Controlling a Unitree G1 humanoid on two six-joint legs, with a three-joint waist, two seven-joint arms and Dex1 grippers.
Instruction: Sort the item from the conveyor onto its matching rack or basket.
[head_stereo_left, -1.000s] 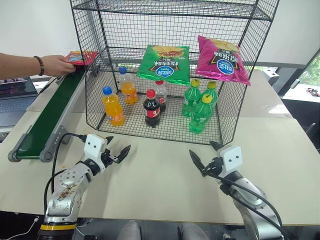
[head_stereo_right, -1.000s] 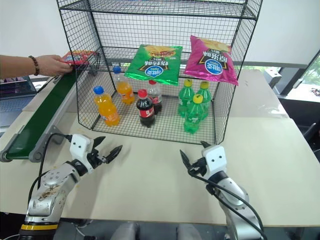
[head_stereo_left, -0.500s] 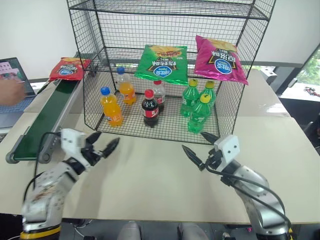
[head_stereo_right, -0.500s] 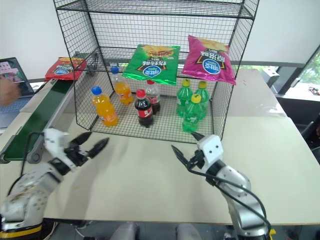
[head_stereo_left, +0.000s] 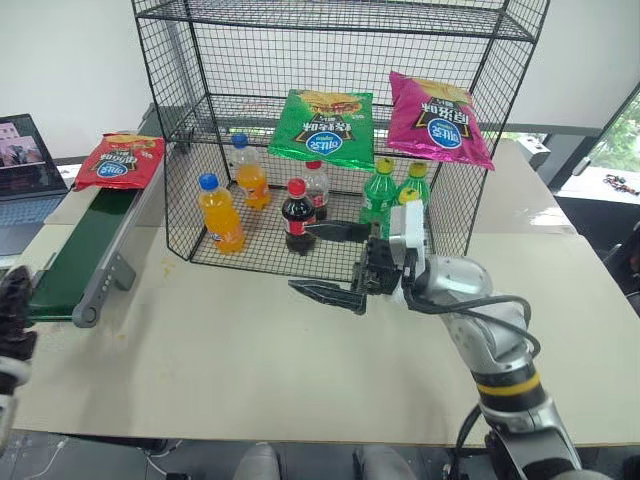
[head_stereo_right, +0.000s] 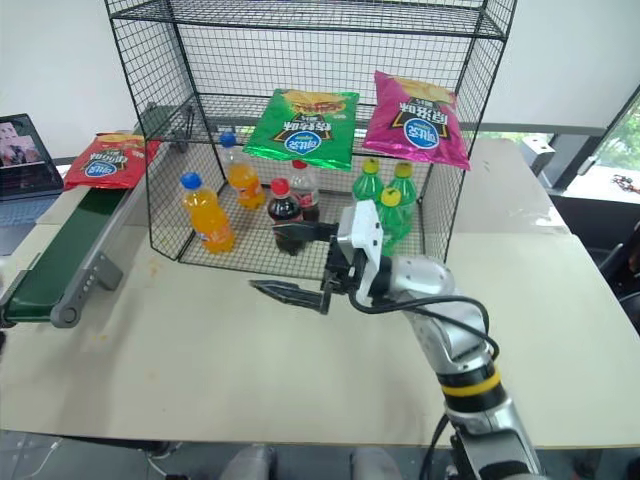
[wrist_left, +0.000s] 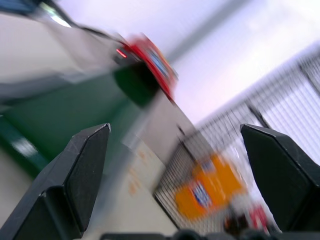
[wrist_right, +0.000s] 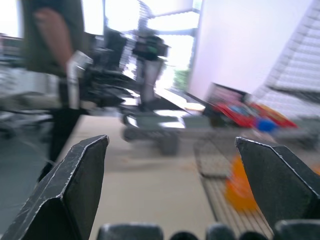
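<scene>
One flat red crinkly chip bag (head_stereo_left: 119, 161) is now lying alone at the far end of the long dark green conveyor belt (head_stereo_left: 85, 240); the person's hand that was on it a second ago is gone, so the item is looking ready for pickup. The right gripper (head_stereo_left: 335, 262), fingers spread wide and empty, has swung up and across in front of the tall black wire-mesh rack (head_stereo_left: 300, 140). The left gripper (wrist_left: 180, 175) is also standing wide apart and empty, facing the belt, probably lining up the reach.
</scene>
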